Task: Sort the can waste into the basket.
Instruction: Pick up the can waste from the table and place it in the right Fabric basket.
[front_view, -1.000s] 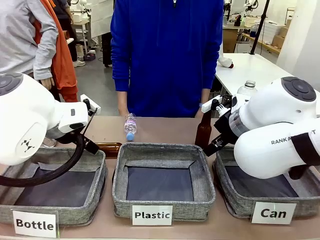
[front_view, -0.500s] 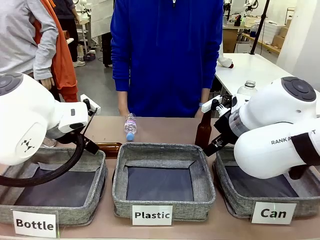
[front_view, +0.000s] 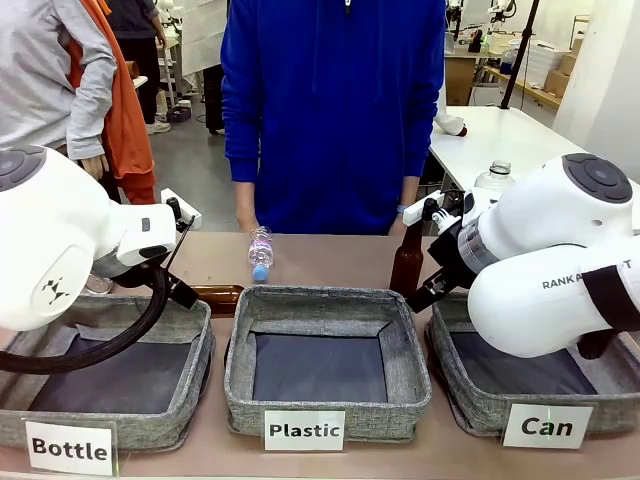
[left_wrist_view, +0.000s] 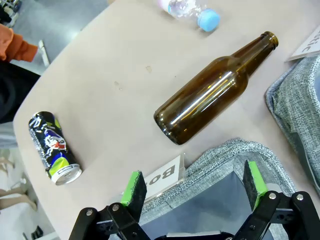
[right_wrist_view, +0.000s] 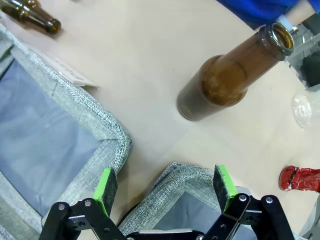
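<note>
The dark blue and silver can (left_wrist_view: 53, 147) lies on its side on the table, left of and beyond my left gripper (left_wrist_view: 196, 183). That gripper is open with nothing between its fingers and hovers over the edge of the "Bottle" basket (left_wrist_view: 220, 165). The creased red can (right_wrist_view: 300, 179) lies at the right edge of the right wrist view. My right gripper (right_wrist_view: 166, 187) is open and empty above the rim of the "Can" basket (right_wrist_view: 180, 177). In the front view the "Can" basket (front_view: 470, 400) stands at the right, partly behind my right arm.
A brown glass bottle (left_wrist_view: 210, 92) lies on the table beyond the left gripper, and a clear plastic bottle (front_view: 260, 251) lies farther off. Another brown bottle (right_wrist_view: 227, 80) stands upright near the right gripper. The "Plastic" basket (front_view: 327, 357) sits in the middle. A person in blue stands across the table.
</note>
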